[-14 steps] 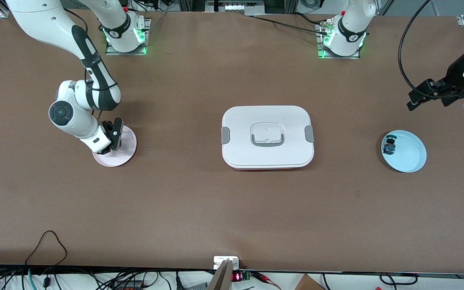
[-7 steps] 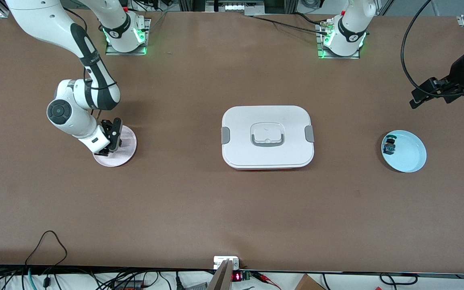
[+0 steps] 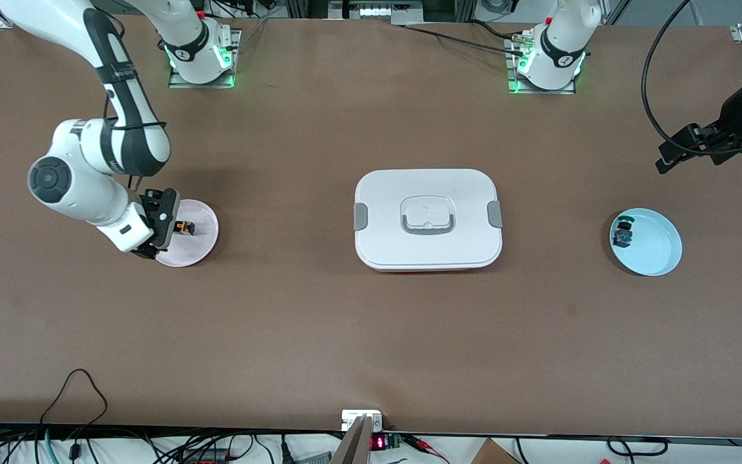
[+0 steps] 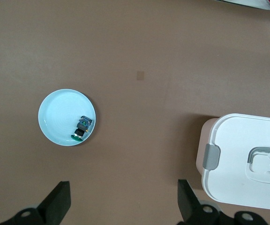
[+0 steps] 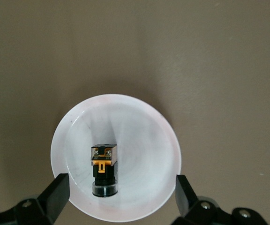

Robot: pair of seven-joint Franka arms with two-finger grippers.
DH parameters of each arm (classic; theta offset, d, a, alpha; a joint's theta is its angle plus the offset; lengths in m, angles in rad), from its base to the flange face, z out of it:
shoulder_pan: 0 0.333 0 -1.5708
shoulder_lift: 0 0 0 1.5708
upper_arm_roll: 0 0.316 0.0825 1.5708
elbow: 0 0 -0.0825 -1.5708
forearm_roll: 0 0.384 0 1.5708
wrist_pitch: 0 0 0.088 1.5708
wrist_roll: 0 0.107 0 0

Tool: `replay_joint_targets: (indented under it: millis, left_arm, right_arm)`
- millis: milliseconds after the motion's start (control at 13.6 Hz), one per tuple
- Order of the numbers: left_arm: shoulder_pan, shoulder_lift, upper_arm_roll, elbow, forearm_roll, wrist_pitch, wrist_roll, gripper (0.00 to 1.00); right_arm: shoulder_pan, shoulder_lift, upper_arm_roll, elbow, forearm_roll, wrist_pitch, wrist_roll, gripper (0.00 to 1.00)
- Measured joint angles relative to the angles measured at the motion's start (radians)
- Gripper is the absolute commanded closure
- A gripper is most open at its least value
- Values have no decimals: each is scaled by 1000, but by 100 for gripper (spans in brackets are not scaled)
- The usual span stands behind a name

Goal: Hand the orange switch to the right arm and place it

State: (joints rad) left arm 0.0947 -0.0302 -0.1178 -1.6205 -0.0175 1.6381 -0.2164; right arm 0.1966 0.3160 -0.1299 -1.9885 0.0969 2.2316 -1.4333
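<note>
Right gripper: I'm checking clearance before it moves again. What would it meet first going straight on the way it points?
Probably the pink plate: the open right gripper straddles the orange switch.

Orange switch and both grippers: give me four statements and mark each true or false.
1. The orange switch lies in the pink plate. True.
2. The right gripper is shut on the switch. False: it is open over the plate, and the switch lies free.
3. The blue plate holds a green-and-blue part. True.
4. The left gripper hangs over the white box. False: it is open, up by the left arm's end of the table.
</note>
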Motion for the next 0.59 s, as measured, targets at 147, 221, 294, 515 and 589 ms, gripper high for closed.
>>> replay_joint_targets:
  millis: [147,221,294,515,589]
  left_arm:
    - [0,0,0,0,0,0,-1,0]
    - [0,0,0,0,0,0,-1,0]
    - [0,0,0,0,0,0,-1,0]
    - [1,0,4,0,0,0,-2,0]
    - [1,0,7,0,1,0,-2,0]
  right_arm:
    - [-3,-8,0,57,4,-45,3,0]
    - [-5,-16,0,79,8,-59,18,0]
    - [-8,-25,0,98,12,-79,48,0]
    - [-9,-52,0,173,13,-186,164,0]
    - [-9,-56,0,201,14,-224,212,0]
